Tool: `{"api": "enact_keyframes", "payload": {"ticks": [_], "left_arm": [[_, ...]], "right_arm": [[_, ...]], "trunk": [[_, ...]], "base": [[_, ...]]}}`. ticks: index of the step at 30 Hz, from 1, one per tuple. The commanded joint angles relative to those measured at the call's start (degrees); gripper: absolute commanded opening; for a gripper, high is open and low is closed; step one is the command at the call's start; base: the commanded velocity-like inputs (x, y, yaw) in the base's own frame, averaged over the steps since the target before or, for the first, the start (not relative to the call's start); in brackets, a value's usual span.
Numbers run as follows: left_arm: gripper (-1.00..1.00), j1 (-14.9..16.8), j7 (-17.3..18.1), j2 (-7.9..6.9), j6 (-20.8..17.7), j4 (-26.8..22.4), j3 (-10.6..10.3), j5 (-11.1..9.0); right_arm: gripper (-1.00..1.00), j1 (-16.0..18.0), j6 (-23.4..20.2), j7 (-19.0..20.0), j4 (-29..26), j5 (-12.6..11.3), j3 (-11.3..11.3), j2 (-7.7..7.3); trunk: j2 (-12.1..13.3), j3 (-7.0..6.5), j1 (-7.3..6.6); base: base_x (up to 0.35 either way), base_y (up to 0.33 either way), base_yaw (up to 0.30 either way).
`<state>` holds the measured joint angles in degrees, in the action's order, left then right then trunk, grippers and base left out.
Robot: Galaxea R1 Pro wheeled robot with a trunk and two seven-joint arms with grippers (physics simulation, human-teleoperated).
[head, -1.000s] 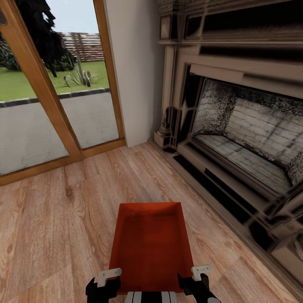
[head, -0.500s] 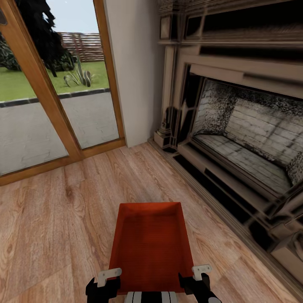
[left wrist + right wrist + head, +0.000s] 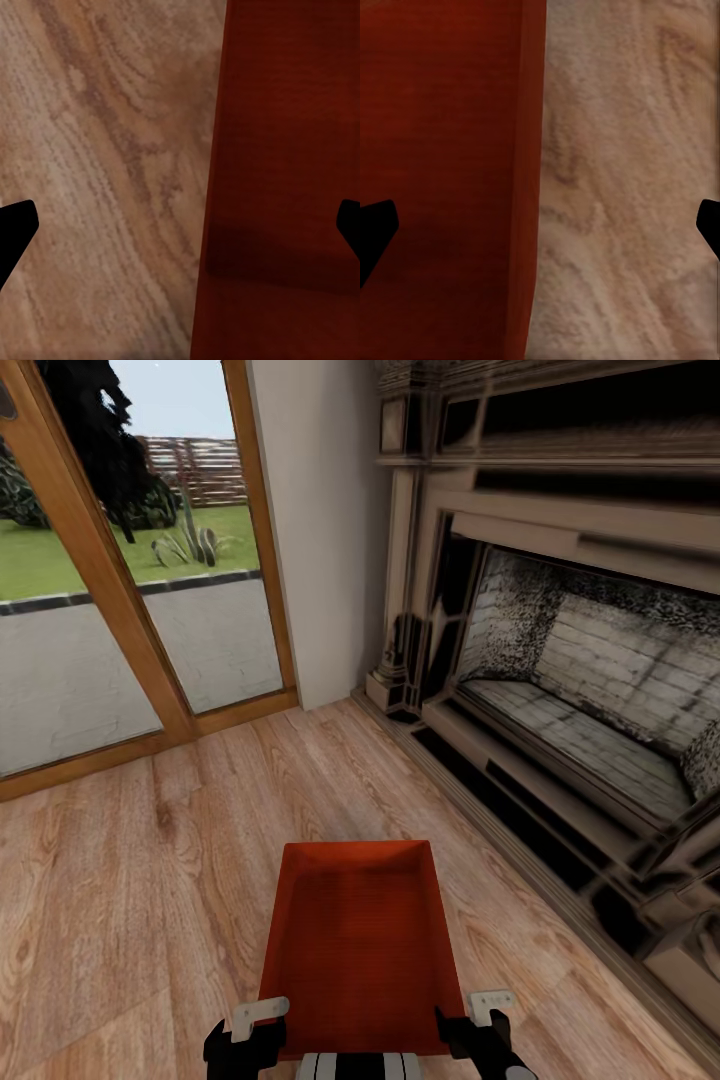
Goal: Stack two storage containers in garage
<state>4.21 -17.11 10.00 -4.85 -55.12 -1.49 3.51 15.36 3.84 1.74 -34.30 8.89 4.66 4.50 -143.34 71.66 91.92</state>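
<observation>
Outward from the storage container (image 3: 358,950) went the right gripper (image 3: 484,1015), off its side wall; the left gripper (image 3: 250,1025) kept its place. Both jaws stood spread, straddling opposite rims, bare wood floor (image 3: 120,900) beyond each.

One storage container (image 3: 357,950), two grippers, left (image 3: 245,1040) and right (image 3: 480,1030), one fireplace (image 3: 570,690), and two glass door panes (image 3: 190,530) are visible.

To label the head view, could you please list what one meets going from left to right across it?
Wood-framed glass doors → plain white wall section → brick-lined stone fireplace; lower down, the orange-red open-topped storage container sits on the light wood-plank floor.
</observation>
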Motion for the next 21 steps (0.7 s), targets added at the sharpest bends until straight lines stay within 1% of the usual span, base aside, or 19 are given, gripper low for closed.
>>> {"api": "enact_keyframes", "payload": {"ticks": [1, 19, 21], "left_arm": [[1.00, 0.0, -0.3, 0.00, -0.4, -0.1, -0.1, 0.4], [1.00, 0.0, -0.3, 0.00, -0.4, -0.1, -0.1, 0.4], [1.00, 0.0, -0.3, 0.00, -0.4, -0.1, -0.1, 0.4]], "right_arm": [[1.00, 0.0, 0.2, 0.2, 0.0, 0.6, 0.5, 0.08], [1.00, 0.0, 0.2, 1.2, 0.0, 0.7, 0.6, 0.07], [1.00, 0.0, 0.2, 1.2, 0.0, 0.7, 0.6, 0.07]], "trunk": [[0.0, 0.04, -0.01], [0.0, 0.04, -0.01], [0.0, 0.48, 0.04]], "base": [[0.000, 0.000, 0.000], [0.000, 0.000, 0.000], [0.000, 0.000, 0.000]]}}
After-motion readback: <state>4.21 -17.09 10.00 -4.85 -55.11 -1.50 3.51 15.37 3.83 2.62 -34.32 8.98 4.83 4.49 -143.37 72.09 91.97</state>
